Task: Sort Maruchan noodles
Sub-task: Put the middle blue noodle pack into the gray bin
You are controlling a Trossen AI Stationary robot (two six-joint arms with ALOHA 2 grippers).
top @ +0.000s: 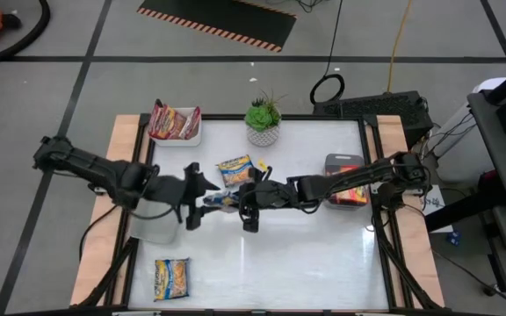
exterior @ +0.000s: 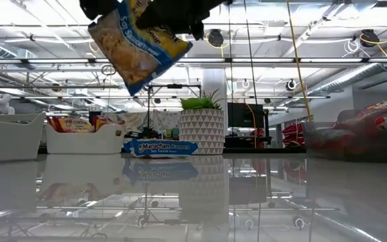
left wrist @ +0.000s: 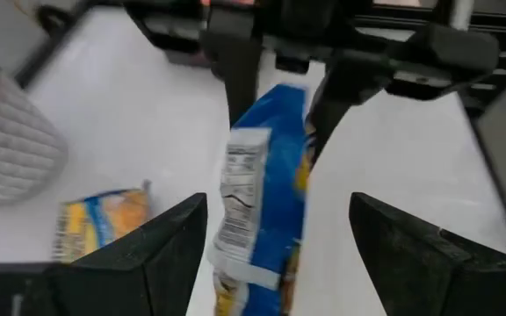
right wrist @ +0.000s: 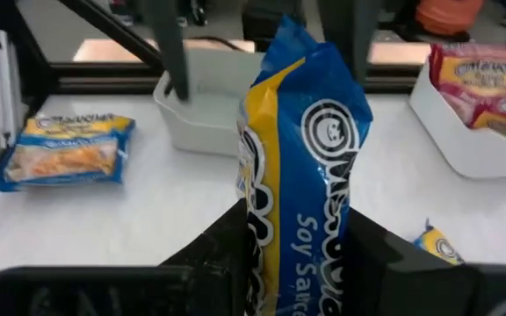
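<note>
Mid-air handover at table centre. The right gripper (right wrist: pixel 297 263) is clamped on the upper end of a blue-and-yellow crinkly plastic soy-sauce ramen packet (right wrist: pixel 301 149), holding it up off the table, edge-on and roughly upright. The left gripper (left wrist: pixel 279 241) faces it with fingers spread wide, one on each side of the packet, not pinching it.

To do this well, I'd say: left should close squarely on the free end, clear of the right's fingers, and right should only let go once left has a firm pinch. The film is slippery and crinkly, so a shallow bite could drop it.

Pose: both arms reach in well above the table from opposite sides, wrists level, grippers nose to nose just beside each other.

Elsewhere: one similar packet (top: pixel 234 166) near the potted plant (top: pixel 263 121), another (top: pixel 171 278) at the front left, red packets in the white rear tray (top: pixel 191 138).
</note>
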